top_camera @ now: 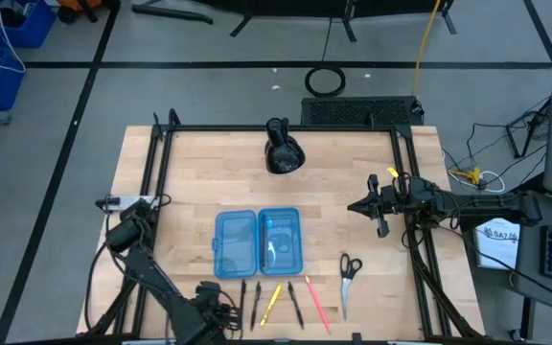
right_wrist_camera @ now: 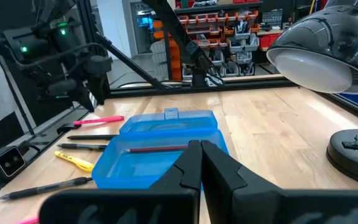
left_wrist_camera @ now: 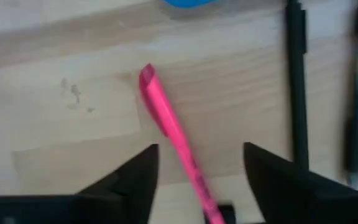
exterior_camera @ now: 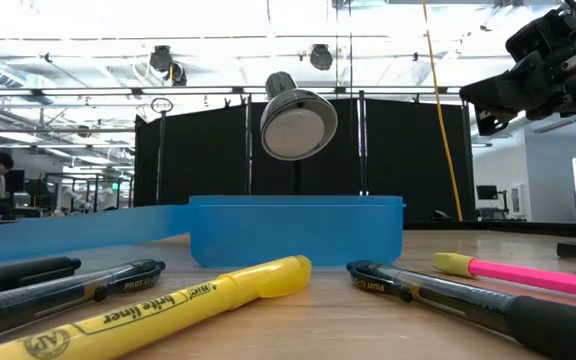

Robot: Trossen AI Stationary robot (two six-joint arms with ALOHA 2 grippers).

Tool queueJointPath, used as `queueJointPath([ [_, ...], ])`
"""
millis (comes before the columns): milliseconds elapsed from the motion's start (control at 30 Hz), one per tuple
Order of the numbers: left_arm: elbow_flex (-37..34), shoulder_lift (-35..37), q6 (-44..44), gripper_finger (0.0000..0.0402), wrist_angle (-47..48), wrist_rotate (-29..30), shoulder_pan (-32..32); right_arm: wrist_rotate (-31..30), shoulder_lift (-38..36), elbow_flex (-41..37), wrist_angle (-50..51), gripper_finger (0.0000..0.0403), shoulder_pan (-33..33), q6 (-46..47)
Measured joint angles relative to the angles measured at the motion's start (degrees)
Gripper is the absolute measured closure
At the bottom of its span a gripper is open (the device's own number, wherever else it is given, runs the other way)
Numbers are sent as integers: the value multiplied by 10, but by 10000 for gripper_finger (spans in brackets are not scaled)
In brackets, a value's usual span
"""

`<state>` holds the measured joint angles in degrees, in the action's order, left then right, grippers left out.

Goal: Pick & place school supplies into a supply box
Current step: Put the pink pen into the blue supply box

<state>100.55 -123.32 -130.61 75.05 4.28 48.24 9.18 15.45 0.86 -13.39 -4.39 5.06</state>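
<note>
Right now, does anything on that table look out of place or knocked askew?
Mostly tidy. The pens lie in a loose, uneven fan, and the scissors sit apart to one side. The odd one out is a black desk lamp beyond the open supply box.

A pale wooden butcher-block bench point(top_camera: 209, 182) stands on a grey floor point(top_camera: 209, 91) crossed by dark tape lines. Dark blue plastic bins point(top_camera: 8, 24) sit at one far corner. Black curtain panels point(exterior_camera: 208, 160) hang behind the bench under a ceiling of white trusses point(exterior_camera: 118, 50). Shelves of red and orange parts bins point(right_wrist_camera: 229, 25) line the room beyond
</note>
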Motion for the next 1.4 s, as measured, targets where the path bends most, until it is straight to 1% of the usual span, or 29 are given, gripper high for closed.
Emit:
queueJointPath([
  [100, 0, -21, 4, 109, -9, -38, -19, -1, 0, 0, -1, 403, 0, -6],
  [133, 0, -27, 8, 97, -3, -40, -25, -1, 0, 0, 0, 403, 0, -13],
  [267, 0, -36, 20, 67, 28, -46, -40, -1, 0, 0, -1, 403, 0, -28],
  [333, 0, -35, 15, 63, 43, -49, -43, -1, 0, 0, 0, 403, 0, -29],
  [400, 0, -35, 3, 65, 58, -68, -41, -1, 0, 0, 0, 403, 0, -29],
  [467, 0, -34, -9, 72, 72, -99, -35, -1, 0, 0, 0, 403, 0, -29],
  [533, 0, -33, -12, 83, 71, -102, -29, -1, 0, 0, 0, 403, 0, -29],
  [700, 0, -33, -15, 115, 79, -56, -20, -1, 0, 0, 0, 403, 0, -30],
  [800, 0, -33, -13, 128, 80, -51, -17, -1, 0, 0, 0, 403, 0, -29],
  [900, 0, -30, -2, 135, 82, -28, -11, -1, 0, 0, 0, 403, 0, -29],
  [1033, -5, -23, -10, 137, 81, -36, 0, -1, 0, 0, -1, 403, 0, -28],
  [1167, -35, -11, -11, 138, 72, -22, 15, -3, 0, 0, -1, 403, 0, -28],
  [1200, -42, -8, -2, 138, 67, 0, 18, -3, 0, 0, -1, 403, 0, -28],
  [1300, -52, 10, 38, 147, 49, 99, 17, -3, 0, 0, -1, 403, 0, -28],
  [1367, -52, 33, 63, 157, 63, 137, 2, -3, 0, 0, 0, 403, 0, -28],
  [1400, -52, 48, 67, 162, 79, 142, -5, -3, 0, 0, -1, 403, 0, -28],
])
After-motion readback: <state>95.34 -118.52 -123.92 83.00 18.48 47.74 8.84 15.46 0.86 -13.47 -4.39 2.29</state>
